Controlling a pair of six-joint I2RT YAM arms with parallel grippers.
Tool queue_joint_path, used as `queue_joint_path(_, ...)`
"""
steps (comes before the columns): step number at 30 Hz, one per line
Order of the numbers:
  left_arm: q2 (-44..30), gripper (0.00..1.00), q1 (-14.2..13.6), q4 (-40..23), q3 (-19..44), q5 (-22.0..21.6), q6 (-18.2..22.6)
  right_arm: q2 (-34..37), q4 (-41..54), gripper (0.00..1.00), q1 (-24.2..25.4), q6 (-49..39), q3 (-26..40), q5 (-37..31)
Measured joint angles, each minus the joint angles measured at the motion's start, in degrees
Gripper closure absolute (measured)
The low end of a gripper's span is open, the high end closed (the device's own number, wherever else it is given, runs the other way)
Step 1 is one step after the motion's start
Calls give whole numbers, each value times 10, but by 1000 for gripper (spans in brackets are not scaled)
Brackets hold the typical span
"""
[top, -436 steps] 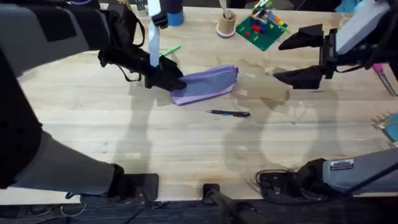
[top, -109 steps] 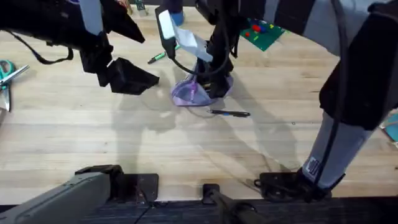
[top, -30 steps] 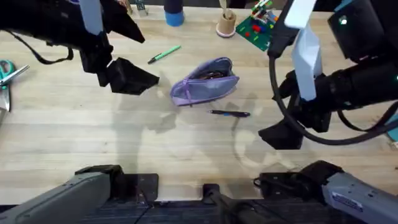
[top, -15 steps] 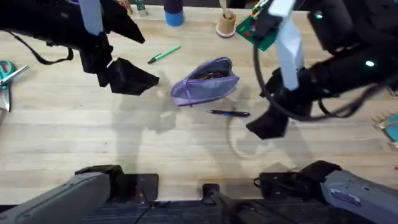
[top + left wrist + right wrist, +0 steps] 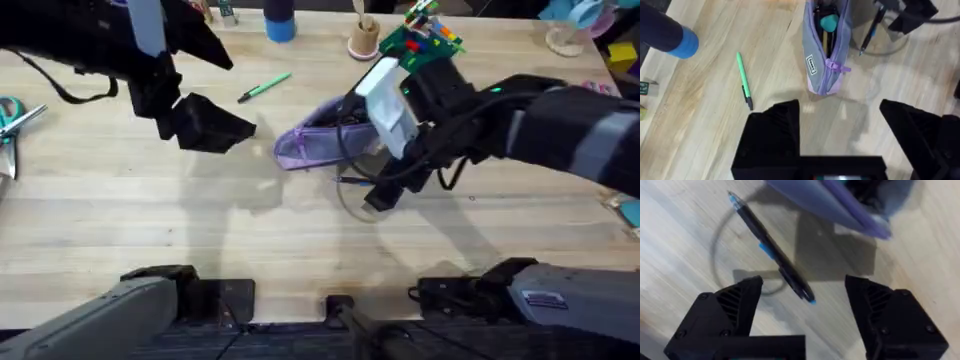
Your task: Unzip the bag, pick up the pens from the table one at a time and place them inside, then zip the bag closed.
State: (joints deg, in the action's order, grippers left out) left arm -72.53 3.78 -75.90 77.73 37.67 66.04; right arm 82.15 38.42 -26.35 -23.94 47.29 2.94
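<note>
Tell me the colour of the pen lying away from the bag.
Light green with a dark tip, clearest in the left wrist view.

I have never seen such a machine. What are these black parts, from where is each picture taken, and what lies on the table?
These are two robot arms at a pale wooden table. One picture comes from a camera above; the other two come from cameras on each arm's wrist, so the black fingers at the bottom edge are that arm's own.

A lilac fabric pouch lies unzipped, with things already inside. A light green pen lies apart from it; a thin dark pen lies just beside it. The right gripper hangs open over the dark pen, holding nothing. The left gripper is open too, facing the pouch. Scissors lie at the table's left edge.
</note>
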Motion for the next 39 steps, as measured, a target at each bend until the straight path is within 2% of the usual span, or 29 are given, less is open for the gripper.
queue_joint_path(6, 0, 6, 0, 0, 0, 0, 0, 23, -5, 6, -40, 2, 5, -31)
queue_joint_path(8, 0, 6, 0, 0, 0, 0, 0, 29, -6, 40, -52, 2, 10, -40)
queue_joint_path(19, 0, 6, 0, -6, 0, 0, 0, 35, -8, 559, -70, 9, 14, -38)
queue_joint_path(27, 0, 6, 0, -9, 0, 0, 0, 37, -20, 803, -70, 14, 14, -47)
queue_joint_path(30, 0, 6, 0, -9, 0, 0, 0, 37, -23, 946, -70, 15, 15, -51)
queue_joint_path(39, 0, 6, 0, -9, 0, 0, 0, 27, -20, 965, -70, 14, 12, -52)
